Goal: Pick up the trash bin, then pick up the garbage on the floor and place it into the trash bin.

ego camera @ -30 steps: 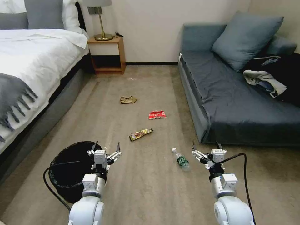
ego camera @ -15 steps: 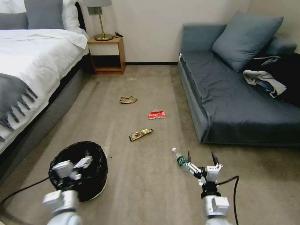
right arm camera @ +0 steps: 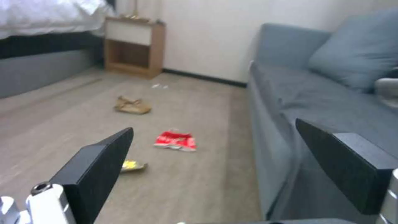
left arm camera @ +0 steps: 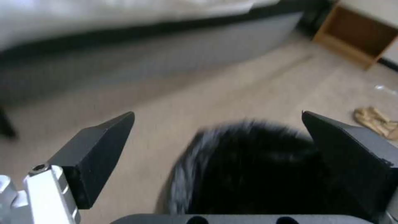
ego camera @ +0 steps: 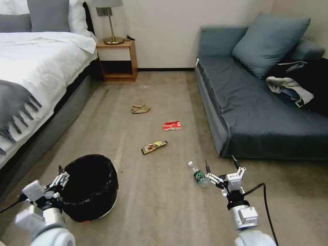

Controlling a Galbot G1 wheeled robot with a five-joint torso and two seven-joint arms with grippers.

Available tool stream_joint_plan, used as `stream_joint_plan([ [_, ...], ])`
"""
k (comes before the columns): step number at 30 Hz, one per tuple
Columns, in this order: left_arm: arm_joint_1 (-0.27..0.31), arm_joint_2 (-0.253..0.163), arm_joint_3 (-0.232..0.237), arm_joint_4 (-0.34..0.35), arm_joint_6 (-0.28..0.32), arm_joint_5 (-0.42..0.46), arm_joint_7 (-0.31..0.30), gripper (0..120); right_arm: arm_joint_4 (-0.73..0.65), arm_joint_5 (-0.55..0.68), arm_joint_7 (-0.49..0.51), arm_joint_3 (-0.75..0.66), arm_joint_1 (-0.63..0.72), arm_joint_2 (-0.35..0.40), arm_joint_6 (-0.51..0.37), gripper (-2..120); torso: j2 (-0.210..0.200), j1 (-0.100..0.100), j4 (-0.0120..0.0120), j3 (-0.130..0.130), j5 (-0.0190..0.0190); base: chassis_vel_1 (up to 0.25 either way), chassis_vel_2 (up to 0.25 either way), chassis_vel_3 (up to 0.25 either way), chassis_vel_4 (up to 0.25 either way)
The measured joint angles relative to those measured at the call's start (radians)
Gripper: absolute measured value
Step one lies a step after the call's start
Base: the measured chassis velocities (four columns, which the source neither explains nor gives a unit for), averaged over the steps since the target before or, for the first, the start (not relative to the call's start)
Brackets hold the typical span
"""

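Step in hand looks like the 1st one: getting hold of the trash bin (ego camera: 89,187), which stands on the floor near the bed (ego camera: 37,65), upright, black liner bag over the rim. Nothing lifted yet.

Left hand (ego camera: 60,176) sits just beside the bin's rim on the bed side, fingers spread wide, holding nothing. In the left wrist view the bin (left arm camera: 253,168) fills the space betw the two black fingers (left arm camera: 99,149), but can't tell if either touches the bag. Next move, as I judge it: bring one finger inside the rim & one outside, then pinch rim + liner firmly. Liner is glossy & crinkled, so prob slippery.

Right hand (ego camera: 221,169) hovers well above the floor, higher than the clear bottle (ego camera: 197,174), also wide open & empty, not touching it as far as I can see.

Other garbage all on the floor, well apart from the bin: yellow-brown wrapper (ego camera: 154,147), red-and-white packet (ego camera: 172,125), crumpled brown bag (ego camera: 140,109) farther off toward the nightstand (ego camera: 117,59). Dark & white clothes (ego camera: 297,83) lie on the sofa (ego camera: 259,112), not part of the job
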State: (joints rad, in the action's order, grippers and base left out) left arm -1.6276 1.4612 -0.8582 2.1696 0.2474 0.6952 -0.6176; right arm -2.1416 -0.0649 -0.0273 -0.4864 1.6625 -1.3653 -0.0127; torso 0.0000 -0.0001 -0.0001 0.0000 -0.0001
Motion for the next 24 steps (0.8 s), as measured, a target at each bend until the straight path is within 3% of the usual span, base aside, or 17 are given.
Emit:
stream_joint_plan([
  [2, 0.008, -0.008, -0.007, -0.02, 0.027, 0.086, -0.014, 100, -0.01, 0.004, -0.019, -0.001, -0.01, 0.016, -0.025, 100, 0.0, 0.0, 0.0002, 0.0, 0.0, 0.0, 0.0, 0.0, 0.0],
  [3, 0.008, -0.008, -0.007, -0.02, 0.027, 0.086, -0.014, 100, -0.01, 0.004, -0.019, -0.001, -0.01, 0.016, -0.025, 100, 0.0, 0.0, 0.0002, 0.0, 0.0, 0.0, 0.0, 0.0, 0.0],
  [7, 0.048, -0.003, -0.011, -0.045, 0.146, 0.276, -0.055, 100, -0.007, 0.005, -0.026, 0.01, -0.009, 0.022, -0.026, 100, 0.0, 0.0, 0.0002, 0.0, 0.0002, 0.0, 0.0, 0.0, 0.0],
  [10, 0.057, -0.001, -0.009, -0.051, 0.154, 0.281, -0.068, 100, -0.003, 0.004, -0.026, 0.013, -0.005, 0.02, -0.022, 100, 0.0, 0.0, 0.0002, 0.0, 0.0002, 0.0, 0.0, 0.0, 0.0],
  [11, 0.087, 0.003, 0.002, -0.081, 0.174, 0.291, -0.128, 100, 0.013, -0.001, -0.025, 0.019, 0.008, 0.015, 0.006, 100, 0.0, 0.0, -0.0001, 0.0, 0.0, 0.0, 0.0, 0.0, 0.0],
  [15, 0.092, 0.005, 0.011, -0.112, 0.186, 0.279, -0.167, 100, 0.036, -0.004, -0.004, 0.023, 0.014, 0.011, 0.05, 100, 0.0, 0.0, 0.0001, 0.0, 0.0, 0.0, 0.0, 0.0, 0.0],
  [19, 0.085, 0.004, 0.013, -0.121, 0.187, 0.26, -0.183, 99, 0.04, -0.004, 0.006, 0.024, 0.015, 0.009, 0.071, 100, 0.0, 0.0, 0.0001, 0.0, 0.0001, 0.0, 0.0, 0.0, 0.0],
  [24, 0.082, 0.004, 0.015, -0.127, 0.181, 0.238, -0.187, 87, 0.048, -0.008, 0.011, 0.029, 0.008, 0.001, 0.083, 100, 0.0, 0.0, 0.0001, 0.0, 0.0001, 0.0, 0.0, 0.0, 0.0],
])
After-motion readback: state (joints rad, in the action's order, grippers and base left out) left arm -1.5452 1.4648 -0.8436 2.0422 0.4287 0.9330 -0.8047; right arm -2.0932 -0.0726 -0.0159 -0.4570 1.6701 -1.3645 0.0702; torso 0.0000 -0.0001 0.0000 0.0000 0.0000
